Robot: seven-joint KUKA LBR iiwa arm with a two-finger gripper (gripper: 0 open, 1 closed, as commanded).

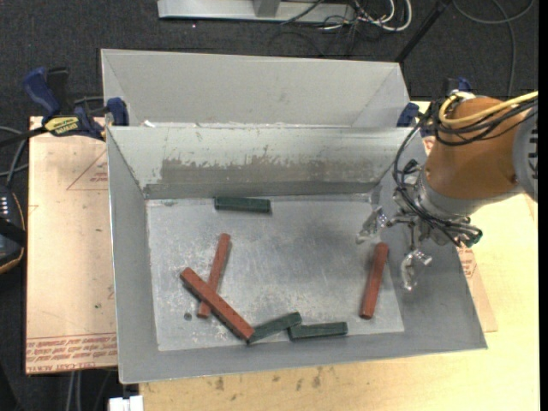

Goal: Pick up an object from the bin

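Note:
My gripper (392, 248) is low in the right part of the bin, under the orange wrist cover. It is open, with one fingertip (372, 227) up left and the other down right. A red-brown stick (372, 286) lies nearly upright on the bin floor; its upper end sits between the two fingers, and nothing is clamped. Just left of the stick's lower end lies a dark green block (318, 330) near the front wall.
A second dark green block (274, 325) touches the first. Two red-brown sticks (216, 303) lie crossed at the front left. Another green block (242, 204) rests by the back wall. The bin's right wall is close behind the gripper.

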